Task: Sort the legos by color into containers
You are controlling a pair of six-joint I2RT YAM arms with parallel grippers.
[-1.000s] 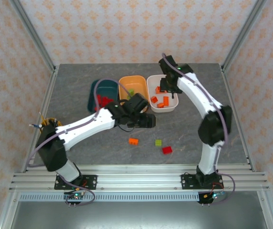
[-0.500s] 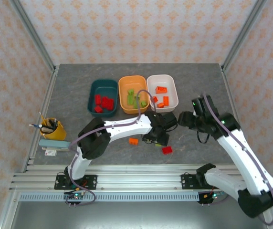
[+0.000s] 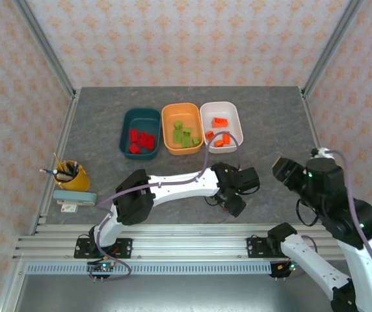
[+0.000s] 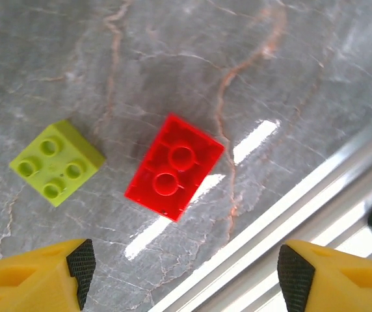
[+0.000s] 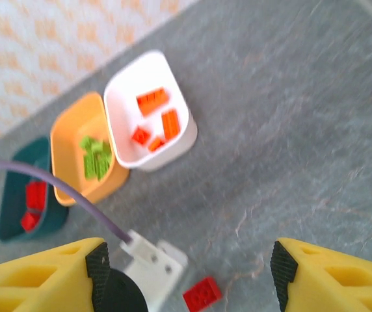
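A red brick (image 4: 174,167) lies studs-down on the grey table, and a lime green brick (image 4: 57,162) sits to its left. My left gripper (image 4: 188,273) hovers open just above them, nothing between its fingers; from above it (image 3: 233,200) covers both bricks. The red brick (image 5: 203,293) also lies beside the left wrist (image 5: 150,263). My right gripper (image 5: 188,276) is open and empty, held high at the table's right (image 3: 282,170). At the back stand the dark teal tub (image 3: 129,123) with red bricks, the orange tub (image 3: 170,117) with green bricks and the white tub (image 3: 233,120) with orange bricks.
The aluminium rail (image 4: 290,214) at the near table edge runs close beside the red brick. A yellow pen cup (image 3: 71,175) and a small box (image 3: 75,197) sit at the left edge. The left arm (image 3: 173,185) spans the middle of the table.
The left arm swept right and toward the near edge until it hovered over the loose bricks. The right arm pulled back from the white tub to the right side and rose.
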